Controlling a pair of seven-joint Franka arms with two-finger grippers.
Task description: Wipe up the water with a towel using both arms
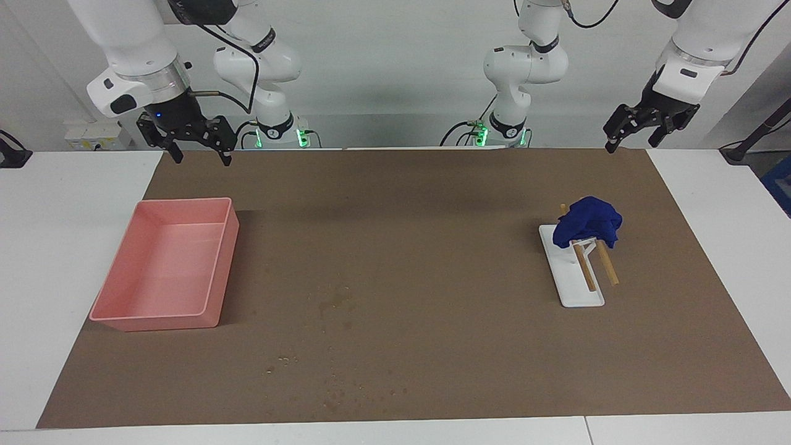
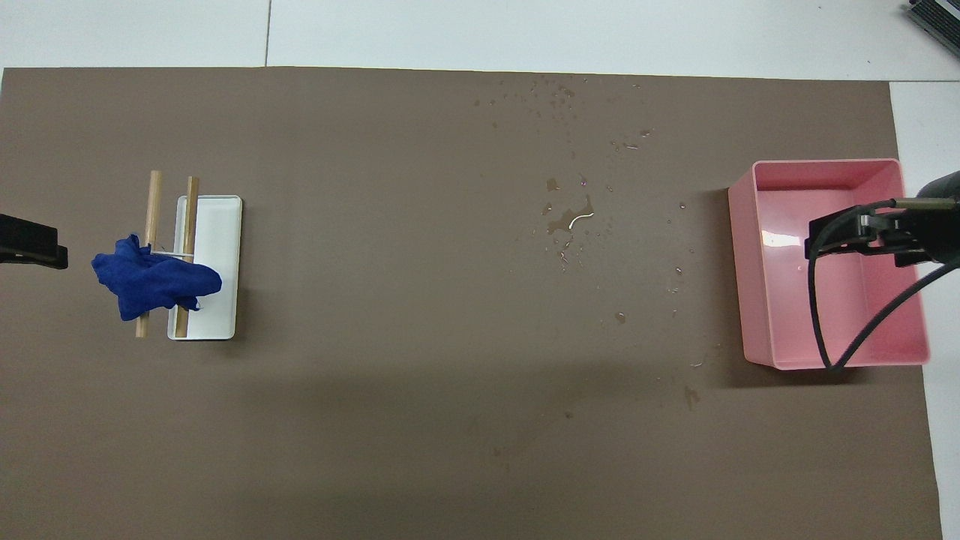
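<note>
The blue towel point(image 1: 587, 224) hangs rumpled over a small rack of two wooden rods on a white base point(image 1: 578, 287), toward the left arm's end of the brown mat; it also shows in the overhead view point(image 2: 154, 285). Water point(image 1: 337, 301) lies as small droplets and damp specks on the middle of the mat point(image 2: 570, 221), between the rack and the tray. My left gripper point(image 1: 635, 141) hangs open and empty high over the mat's left end, apart from the towel. My right gripper point(image 1: 201, 151) hangs open and empty high over the pink tray.
A pink plastic tray point(image 1: 185, 203) stands empty toward the right arm's end of the mat point(image 2: 825, 162). The brown mat point(image 1: 432, 204) covers most of the white table. More droplets are scattered toward the mat's edge farthest from the robots point(image 2: 559, 94).
</note>
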